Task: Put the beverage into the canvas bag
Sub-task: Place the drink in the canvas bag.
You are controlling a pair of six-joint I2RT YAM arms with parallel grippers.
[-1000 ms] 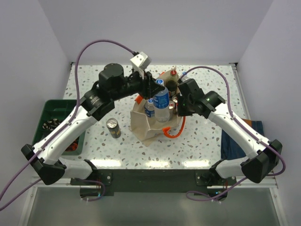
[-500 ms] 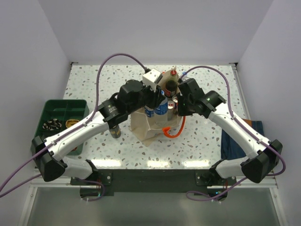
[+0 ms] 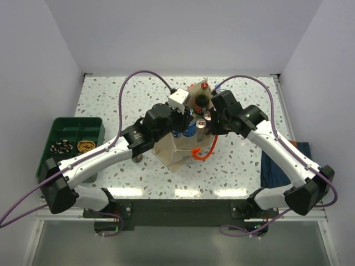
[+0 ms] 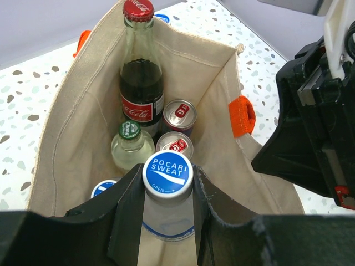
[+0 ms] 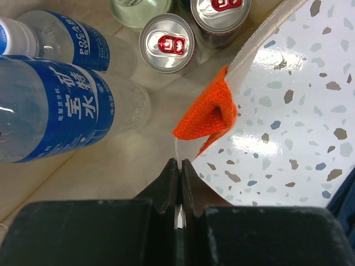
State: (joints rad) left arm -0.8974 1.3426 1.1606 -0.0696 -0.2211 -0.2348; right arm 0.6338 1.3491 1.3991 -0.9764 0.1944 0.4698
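I have the right gripper [image 5: 180, 169] pressed together on the bag [image 4: 194, 72] rim, just below the orange tab [image 5: 208, 116] at the middle of its wrist view. As I read it, that pinch keeps the soft wall pulled outward so the mouth stays wide and the bag does not slide.

The left gripper [image 4: 167, 194] pinches the bottle [image 4: 167, 174] just under its blue cap, at the lower centre of its wrist view. It holds the bottle upright so it can go straight down into the free near corner. The far side is already taken by the cola bottle [image 4: 141, 83] and two cans [image 4: 180, 113]. The bottle's body is inside the mouth; I cannot tell whether its base touches the bottom.

Compared with a second ago, in the top view the left arm has swung in and dropped. The bottle, which stood clear above the rim at centre frame, now sits low under the wrist. The right arm has barely shifted.
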